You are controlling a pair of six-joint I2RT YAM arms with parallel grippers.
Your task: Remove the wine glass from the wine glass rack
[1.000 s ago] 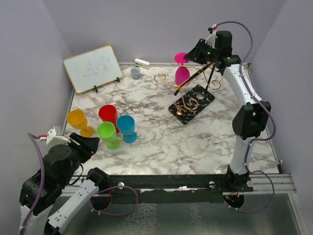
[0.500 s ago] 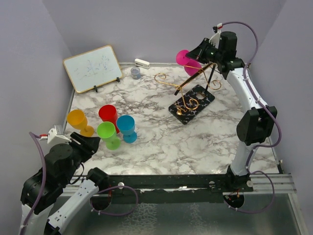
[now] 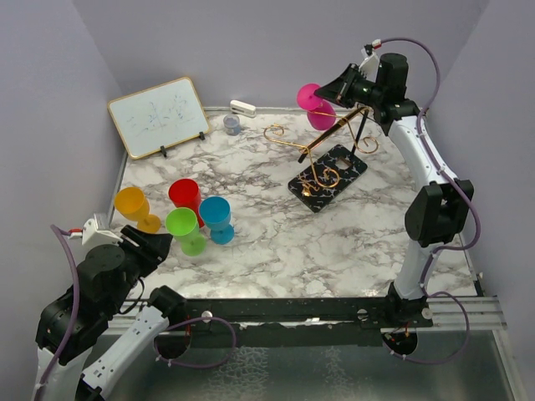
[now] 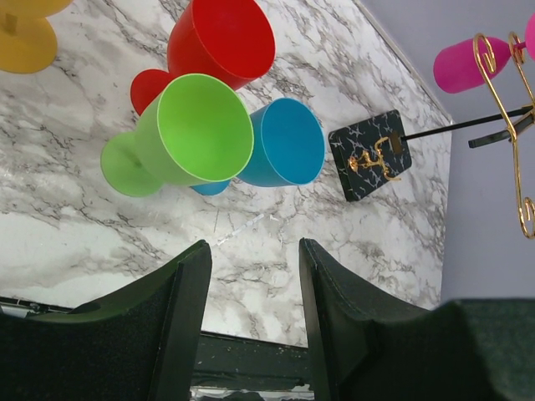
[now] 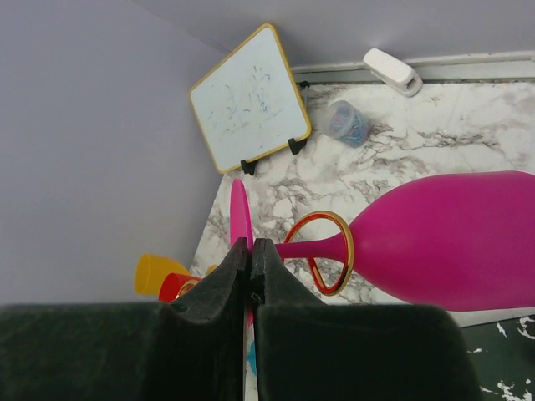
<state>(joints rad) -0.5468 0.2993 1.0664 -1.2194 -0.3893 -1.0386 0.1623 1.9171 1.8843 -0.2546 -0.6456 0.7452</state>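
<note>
The pink wine glass [image 3: 316, 104] lies tilted sideways in the air at the back right, bowl toward the rack. My right gripper [image 3: 331, 90] is shut on its flat foot; in the right wrist view the fingers [image 5: 251, 246] pinch the foot's edge, and the glass's stem [image 5: 313, 249] passes through a gold loop [image 5: 334, 251] of the rack. The wine glass rack [image 3: 322, 150] leans over its black patterned base [image 3: 328, 177], its dark post slanting up toward the gripper. My left gripper [image 4: 253, 251] is open and empty at the near left [image 3: 155, 246].
Yellow [image 3: 134, 205], red [image 3: 185, 196], green [image 3: 184, 227] and blue [image 3: 217, 215] cups stand in a cluster at the left. A small whiteboard [image 3: 159, 117] leans at the back left. A small grey pot [image 3: 231, 124] and a white stapler-like object [image 3: 242, 108] sit by the back wall.
The pink glass went from hanging bowl-down on the rack to raised and tilted sideways. My right gripper rose and shifted slightly right with it. The left arm has not moved.
</note>
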